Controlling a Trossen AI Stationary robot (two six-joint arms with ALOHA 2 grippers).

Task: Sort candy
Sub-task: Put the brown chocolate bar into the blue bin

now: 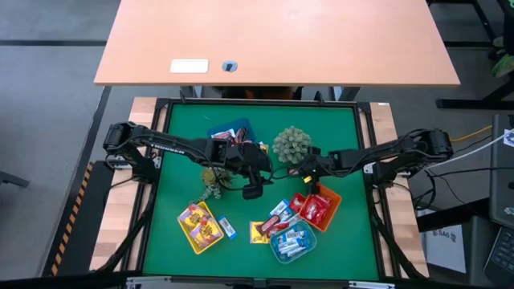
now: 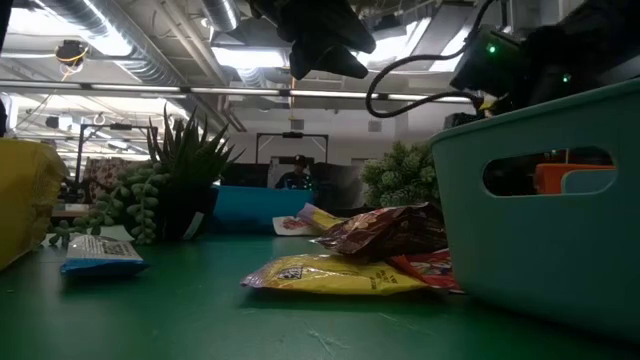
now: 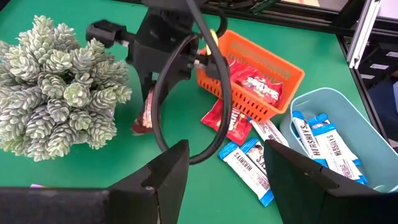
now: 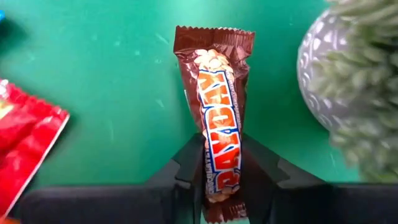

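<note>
The worktop [image 1: 337, 120] is a green mat inside a dark frame. On it stand a yellow tray [image 1: 200, 227], an orange tray [image 1: 321, 210], a light blue tray [image 1: 294, 244] and a dark blue tray [image 1: 229, 131], plus a round pale-green plant [image 1: 291, 144] and a trailing plant [image 1: 211, 181]. Loose candy lies on the mat: a blue-and-white bar [image 1: 227, 227] beside the yellow tray, a yellow packet [image 1: 259, 232], and red packets [image 3: 227, 121] by the orange tray.

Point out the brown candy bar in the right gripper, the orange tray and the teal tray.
brown candy bar [image 4: 219, 118], right wrist view, middle of its wrapper.
orange tray [image 3: 273, 62], left wrist view, on its far rim.
teal tray [image 3: 311, 99], left wrist view, on its near rim.
</note>
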